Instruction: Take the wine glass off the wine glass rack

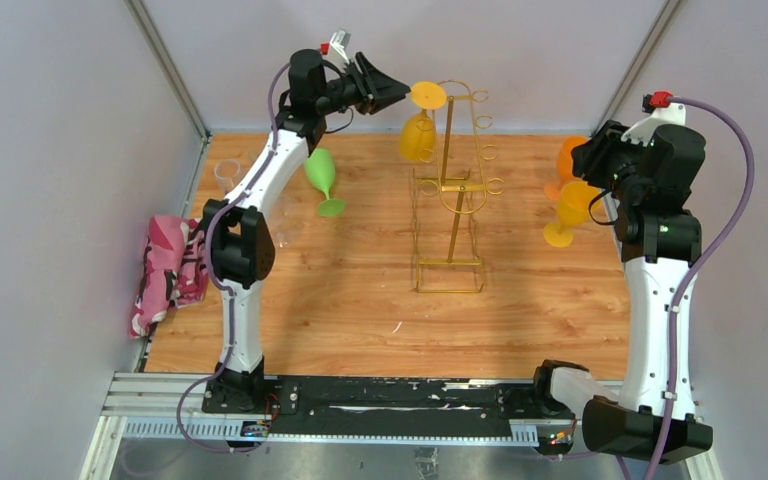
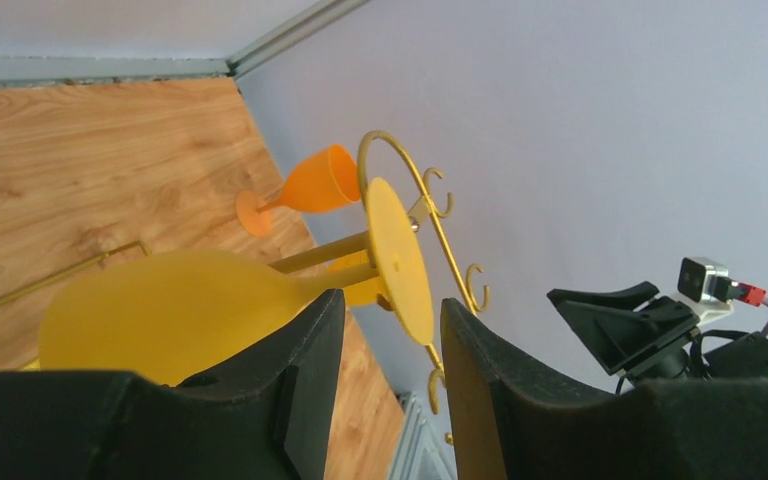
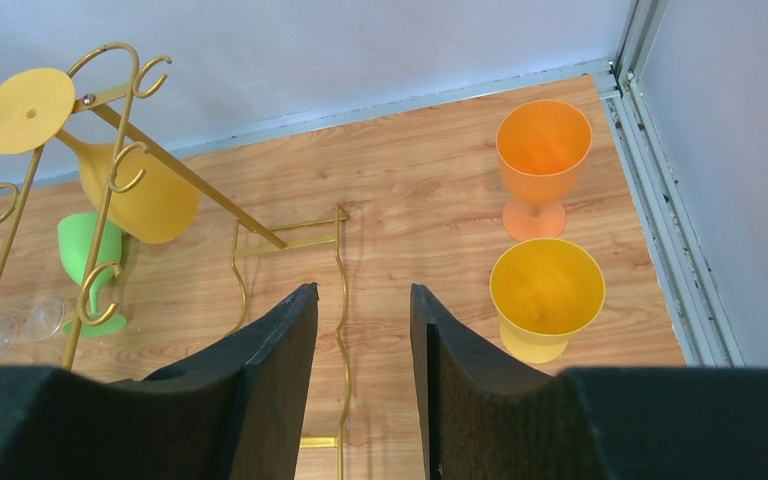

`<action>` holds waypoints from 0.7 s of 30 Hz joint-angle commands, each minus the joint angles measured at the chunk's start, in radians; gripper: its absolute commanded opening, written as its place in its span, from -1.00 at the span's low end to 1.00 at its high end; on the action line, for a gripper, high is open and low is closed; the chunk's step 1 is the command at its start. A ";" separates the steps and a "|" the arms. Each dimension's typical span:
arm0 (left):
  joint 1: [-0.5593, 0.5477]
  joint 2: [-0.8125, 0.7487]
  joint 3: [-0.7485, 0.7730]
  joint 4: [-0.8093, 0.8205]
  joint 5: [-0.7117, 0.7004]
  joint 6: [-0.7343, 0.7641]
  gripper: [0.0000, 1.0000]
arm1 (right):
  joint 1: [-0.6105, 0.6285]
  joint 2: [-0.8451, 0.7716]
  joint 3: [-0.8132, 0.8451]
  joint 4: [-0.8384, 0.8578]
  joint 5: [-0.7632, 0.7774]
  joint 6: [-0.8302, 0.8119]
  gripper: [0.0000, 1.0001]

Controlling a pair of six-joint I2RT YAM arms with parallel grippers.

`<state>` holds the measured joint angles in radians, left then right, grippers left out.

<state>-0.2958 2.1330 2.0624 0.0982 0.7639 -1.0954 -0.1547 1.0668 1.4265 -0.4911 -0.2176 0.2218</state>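
Observation:
A yellow wine glass hangs upside down on the gold wire wine glass rack, its round foot held in a top hook. My left gripper is raised at the glass's foot, to its left. In the left wrist view it is open. The foot disc sits just ahead between the fingertips, and the bowl lies beside the left finger. My right gripper is open and empty, held high at the right, away from the rack.
An orange goblet and a yellow goblet stand at the right, below my right gripper. A green glass lies on its side left of the rack, with clear glasses at the far left. A pink cloth lies on the left edge.

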 commanded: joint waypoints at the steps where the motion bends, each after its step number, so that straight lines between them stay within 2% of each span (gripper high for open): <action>1: -0.007 0.001 0.072 -0.022 0.008 0.026 -0.09 | 0.012 -0.019 -0.017 0.025 -0.004 0.013 -0.13; 10: -0.023 0.022 0.092 -0.028 0.019 0.016 -0.09 | 0.012 -0.024 -0.021 0.032 0.001 0.014 -0.14; 14: -0.023 0.005 0.109 -0.210 -0.028 0.137 -0.10 | 0.012 -0.024 -0.029 0.037 -0.003 0.015 -0.14; 21: -0.022 -0.022 0.133 -0.367 -0.125 0.262 -0.09 | 0.013 -0.019 -0.036 0.050 -0.031 0.022 -0.14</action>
<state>-0.3164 2.1330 2.1658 -0.1192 0.7078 -0.9409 -0.1547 1.0622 1.4025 -0.4656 -0.2222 0.2287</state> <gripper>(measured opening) 0.450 0.434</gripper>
